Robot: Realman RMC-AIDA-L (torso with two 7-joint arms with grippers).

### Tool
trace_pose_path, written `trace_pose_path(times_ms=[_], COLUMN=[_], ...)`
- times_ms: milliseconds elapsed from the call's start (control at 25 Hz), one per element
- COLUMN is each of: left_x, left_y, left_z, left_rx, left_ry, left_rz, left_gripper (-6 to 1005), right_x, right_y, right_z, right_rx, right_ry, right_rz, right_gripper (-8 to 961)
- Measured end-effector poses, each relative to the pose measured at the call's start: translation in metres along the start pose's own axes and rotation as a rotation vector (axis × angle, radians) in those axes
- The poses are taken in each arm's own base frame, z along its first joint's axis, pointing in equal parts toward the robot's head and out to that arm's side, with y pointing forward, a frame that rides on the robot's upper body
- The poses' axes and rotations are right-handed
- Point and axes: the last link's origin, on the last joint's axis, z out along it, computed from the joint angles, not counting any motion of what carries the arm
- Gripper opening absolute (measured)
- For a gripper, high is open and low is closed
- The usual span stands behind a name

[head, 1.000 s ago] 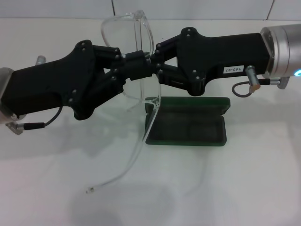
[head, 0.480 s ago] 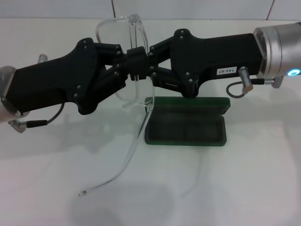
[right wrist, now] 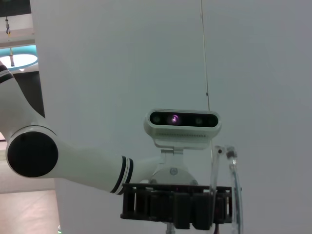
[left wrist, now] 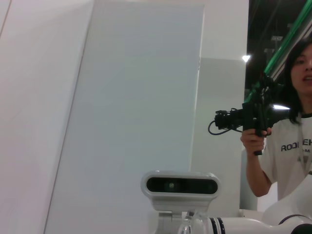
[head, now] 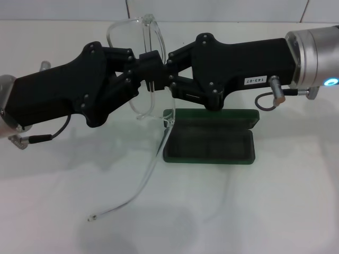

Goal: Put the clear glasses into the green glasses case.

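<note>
We see the clear glasses [head: 139, 69] held up in the air between two black tools, above the white counter [head: 265, 211]. The left tool [head: 144, 74] comes in from the left and the right tool [head: 161, 71] comes in from the right, and they meet at the front of the glasses. Each tool looks closed on the glasses, the two tips touching or almost touching each other. One lens sticks up above the tools. One long clear arm of the glasses hangs down and curves toward us, with its tip well above the counter. That arm passes just in front of the left end of the green glasses case [head: 212, 140]. The case lies open on the counter, below the right tool, with its dark inside facing up and its lid standing behind it. In the right wrist view we see the glasses edge-on beside the black fingers [right wrist: 175, 207] of the other tool, under the left arm's wrist camera [right wrist: 183, 127]. In the left wrist view we see a person [left wrist: 287, 146] holding a black device.
</note>
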Motion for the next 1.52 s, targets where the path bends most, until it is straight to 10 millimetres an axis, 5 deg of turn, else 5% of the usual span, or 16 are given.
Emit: trace_pose_path(times_ms=[600, 1240, 1520], left_x=[0.001, 0.007, 0.008], left_y=[0.011, 0.015, 0.014], left_z=[-0.005, -0.032, -0.032], left_rx=[-0.059, 0.016, 0.013], left_ry=[0.01, 0.017, 0.013], left_rz=[-0.01, 0.011, 0.016], left_gripper=[71, 71, 72], right_x=[0.007, -0.004, -0.009], right_y=[-0.004, 0.007, 0.019], right_z=[-0.012, -0.109, -0.127], right_rx=[0.063, 0.281, 0.288], right_ry=[-0.045, -0.276, -0.414], right_rz=[0.004, -0.035, -0.041], right_gripper=[87, 86, 86])
